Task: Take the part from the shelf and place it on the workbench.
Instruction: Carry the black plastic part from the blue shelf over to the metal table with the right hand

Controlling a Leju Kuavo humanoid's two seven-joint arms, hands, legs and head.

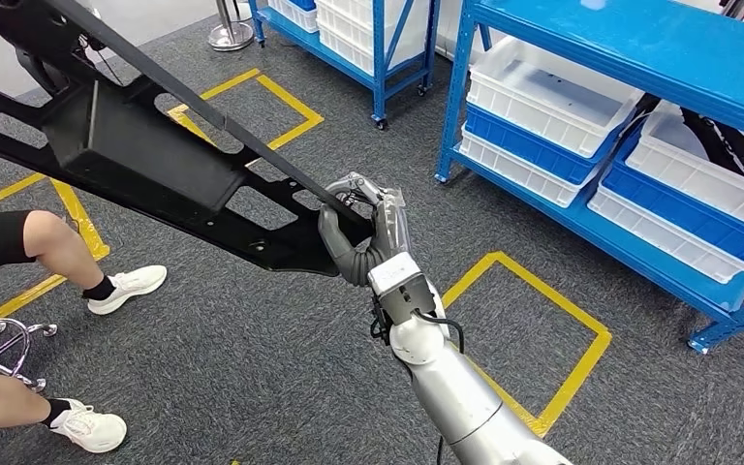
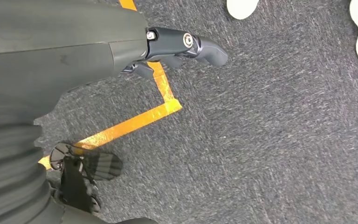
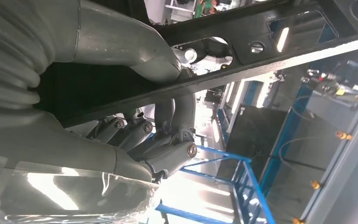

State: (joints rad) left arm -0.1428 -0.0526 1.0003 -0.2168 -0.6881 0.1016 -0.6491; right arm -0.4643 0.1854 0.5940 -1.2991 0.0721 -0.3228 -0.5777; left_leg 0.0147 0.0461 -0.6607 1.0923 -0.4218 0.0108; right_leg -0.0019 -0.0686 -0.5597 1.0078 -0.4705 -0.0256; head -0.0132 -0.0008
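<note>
The right hand point(image 1: 366, 232) holds the big black part point(image 1: 145, 155) up in the air, fingers point(image 3: 168, 154) wrapped tight around its near edge. The left hand point(image 2: 182, 46) hangs over the grey floor point(image 1: 252, 368), fingers curled in, holding nothing. A person's shoes point(image 1: 128, 287) are on the left. Blue shelves point(image 1: 630, 126) with bins stand far right.

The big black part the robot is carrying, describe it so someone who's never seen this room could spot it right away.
Start from the blue shelving with white and blue bins; on the grey carpet before it, the silver arm reaches up. Its right robot hand grips the end of the black part, which stretches away across the head view. It is long, flat and pierced with cut-out openings, unlike the boxy bins.
</note>
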